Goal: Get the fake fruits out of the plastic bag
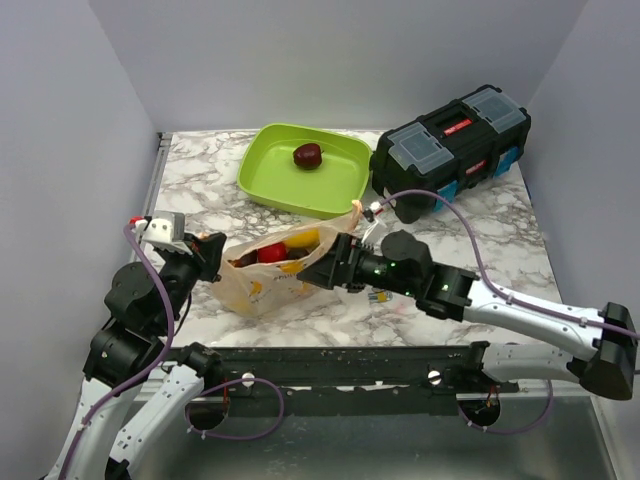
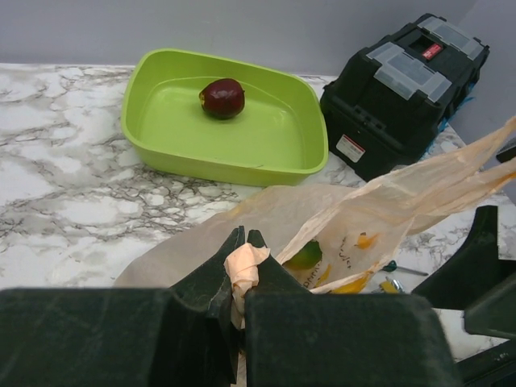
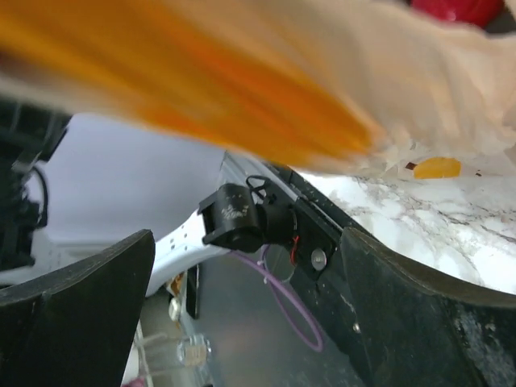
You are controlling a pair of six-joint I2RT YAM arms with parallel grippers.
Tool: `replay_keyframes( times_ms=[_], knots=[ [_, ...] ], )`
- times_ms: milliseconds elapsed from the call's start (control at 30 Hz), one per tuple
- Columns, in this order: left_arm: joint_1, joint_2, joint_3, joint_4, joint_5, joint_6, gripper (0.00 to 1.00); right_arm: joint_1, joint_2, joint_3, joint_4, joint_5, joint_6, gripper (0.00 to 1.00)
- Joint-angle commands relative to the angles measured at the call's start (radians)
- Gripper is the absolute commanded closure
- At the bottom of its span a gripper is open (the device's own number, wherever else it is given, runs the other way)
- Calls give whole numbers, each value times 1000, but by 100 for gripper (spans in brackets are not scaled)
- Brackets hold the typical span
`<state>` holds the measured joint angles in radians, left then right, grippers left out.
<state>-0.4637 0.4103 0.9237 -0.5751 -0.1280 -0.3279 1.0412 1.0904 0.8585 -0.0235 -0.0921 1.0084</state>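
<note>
Left end effector pinches plastic bag; right end effector spread wide

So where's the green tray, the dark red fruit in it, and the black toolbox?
green tray [image 1: 275,180], top view, bare floor left of the fruit.
dark red fruit [image 1: 307,155], top view, middle of its body.
black toolbox [image 1: 450,140], top view, centre of its lid.

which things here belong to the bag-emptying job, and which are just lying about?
Job:
- plastic bag, pinched by the left claw
- fake fruits inside it
- dark red fruit already in the lime-green tray
- open right claw at the bag's mouth

Lying about:
- black toolbox beside the tray
</note>
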Motion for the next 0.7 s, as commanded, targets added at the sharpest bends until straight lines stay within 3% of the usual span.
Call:
replay_keyframes(
  times_ms=[0,200,400,433,500,533,567,600,633,667],
  knots=[
    [7,9,17,-20,48,-26,100,75,120,75,-29,320,152,0],
    [7,-10,26,-56,92,-14,100,91,212,71,-61,509,298,0],
    [7,-41,23,-105,126,2,100,92,295,122,-32,629,244,1],
    [7,-42,29,-119,127,6,100,91,302,125,-32,632,244,5],
    [7,-43,58,-160,158,14,100,91,301,104,7,615,220,35],
    [7,-41,80,-182,157,21,91,91,296,80,52,590,191,53],
    [7,-41,109,-209,155,28,75,92,290,63,93,559,154,63],
    [7,-40,135,-228,150,34,48,92,283,48,116,523,118,72],
    [7,-36,171,-244,144,38,30,92,277,40,135,489,87,74],
    [7,-26,204,-256,138,42,18,91,273,33,150,459,46,78]
  ],
)
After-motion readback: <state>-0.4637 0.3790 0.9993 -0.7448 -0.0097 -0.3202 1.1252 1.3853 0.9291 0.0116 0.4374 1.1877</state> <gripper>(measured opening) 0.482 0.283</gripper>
